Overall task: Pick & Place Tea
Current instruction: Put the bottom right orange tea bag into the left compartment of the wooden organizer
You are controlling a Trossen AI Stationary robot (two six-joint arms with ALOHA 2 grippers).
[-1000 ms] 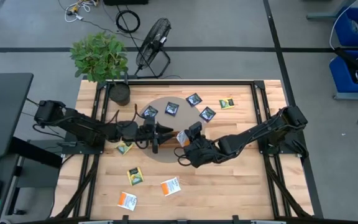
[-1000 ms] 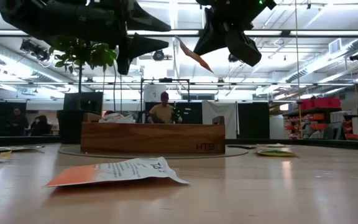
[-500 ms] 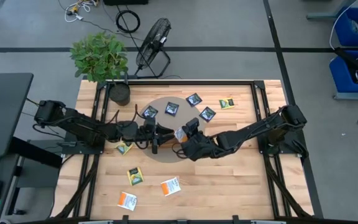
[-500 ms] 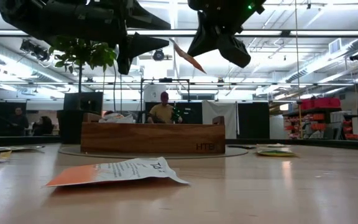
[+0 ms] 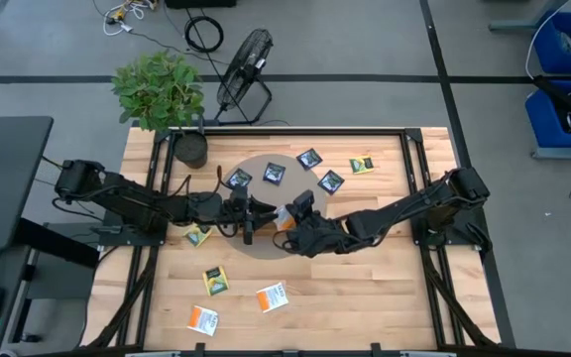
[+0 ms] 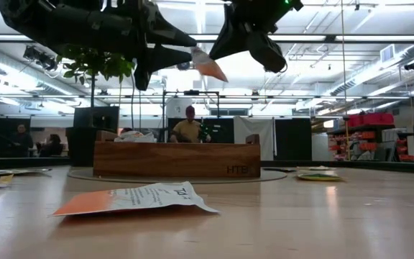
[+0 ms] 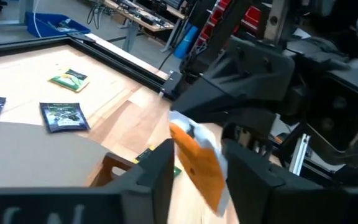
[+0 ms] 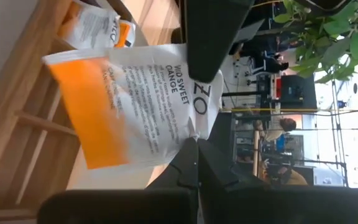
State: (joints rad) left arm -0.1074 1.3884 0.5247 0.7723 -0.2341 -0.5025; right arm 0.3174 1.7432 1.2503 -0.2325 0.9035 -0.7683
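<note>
An orange-and-white tea sachet [image 8: 129, 106] is being held up in the air above the wooden tray [image 6: 177, 159]. It is being pinched at its white edge by the right gripper [image 5: 293, 212], which is closed tight on it. The left gripper [image 7: 194, 171] is closing around the orange end. It looks light, thin and bendy, so an edge is best gripped. "SWEET ORANGE" is being shown on it; "HTB" on the tray.
</note>
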